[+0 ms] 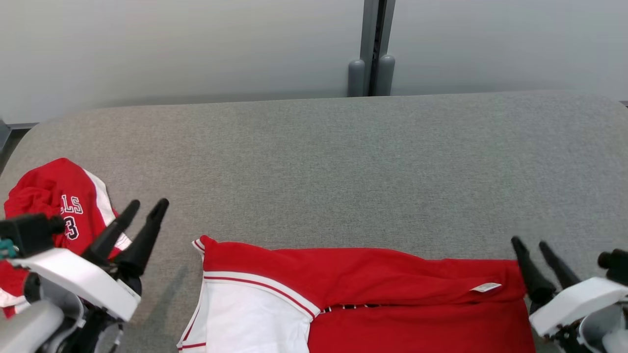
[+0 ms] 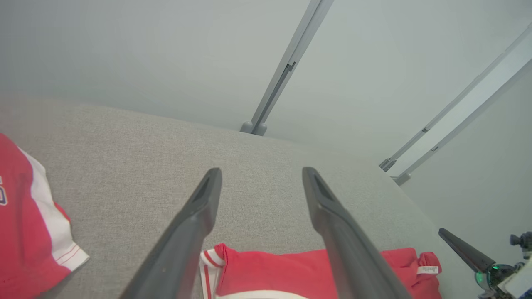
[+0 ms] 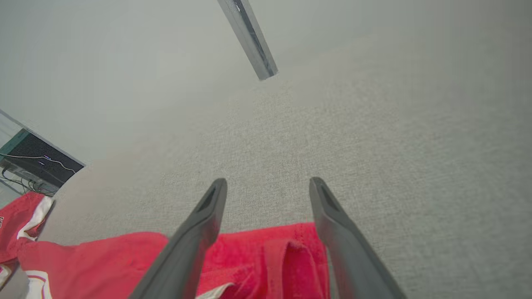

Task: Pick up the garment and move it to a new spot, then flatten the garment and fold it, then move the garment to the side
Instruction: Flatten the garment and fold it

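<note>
The garment (image 1: 363,294) is a red jersey with white panels, lying folded and flat at the near edge of the grey table (image 1: 343,162); a small white label shows near its right end. It also shows in the left wrist view (image 2: 274,270) and the right wrist view (image 3: 257,257). My left gripper (image 1: 144,210) hovers open to the left of the garment, with nothing between its fingers (image 2: 203,216). At the garment's right end my right gripper (image 1: 530,245) stands open, its fingers (image 3: 212,216) above the red cloth's edge and holding nothing.
A second red and white jersey (image 1: 59,206) with dark lettering lies crumpled at the table's left edge, partly behind my left arm. A pale wall with a grey post (image 1: 371,49) runs behind the table.
</note>
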{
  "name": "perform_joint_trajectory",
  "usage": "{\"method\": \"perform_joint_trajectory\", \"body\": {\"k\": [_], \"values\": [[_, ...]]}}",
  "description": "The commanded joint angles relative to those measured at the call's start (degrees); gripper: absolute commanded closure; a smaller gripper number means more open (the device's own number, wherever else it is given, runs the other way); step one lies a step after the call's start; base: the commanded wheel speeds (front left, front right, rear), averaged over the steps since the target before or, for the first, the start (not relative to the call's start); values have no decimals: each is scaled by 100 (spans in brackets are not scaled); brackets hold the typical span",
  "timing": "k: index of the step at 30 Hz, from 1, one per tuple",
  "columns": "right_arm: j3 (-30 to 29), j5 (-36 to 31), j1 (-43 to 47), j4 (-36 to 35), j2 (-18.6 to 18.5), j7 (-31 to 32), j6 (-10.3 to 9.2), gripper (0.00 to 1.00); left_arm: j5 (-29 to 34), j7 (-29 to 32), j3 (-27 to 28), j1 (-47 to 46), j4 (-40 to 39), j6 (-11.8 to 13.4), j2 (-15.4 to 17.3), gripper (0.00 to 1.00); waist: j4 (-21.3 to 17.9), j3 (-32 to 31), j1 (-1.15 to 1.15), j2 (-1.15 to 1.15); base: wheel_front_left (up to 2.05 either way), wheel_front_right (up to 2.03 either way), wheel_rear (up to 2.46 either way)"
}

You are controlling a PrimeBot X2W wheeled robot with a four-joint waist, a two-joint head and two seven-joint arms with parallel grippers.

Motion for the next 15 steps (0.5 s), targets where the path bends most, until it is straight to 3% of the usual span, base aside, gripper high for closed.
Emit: {"method": "perform_joint_trajectory", "body": {"k": [1, 10, 15], "values": [[48, 95, 113, 65, 25, 93, 2, 0, 118, -37, 147, 197, -25, 42, -120, 0, 54, -1, 0, 0, 0, 0, 0], [165, 347, 483, 320, 4, 426, 2, 0, 760, -44, 1167, 1300, 4, -69, -1072, 0, 152, -59, 0, 0, 0, 0, 0], [90, 330, 598, 356, -16, 415, 2, 0, 1031, -44, 1386, 1560, -14, -101, -1314, 0, 168, -74, 0, 0, 0, 0, 0]]}}
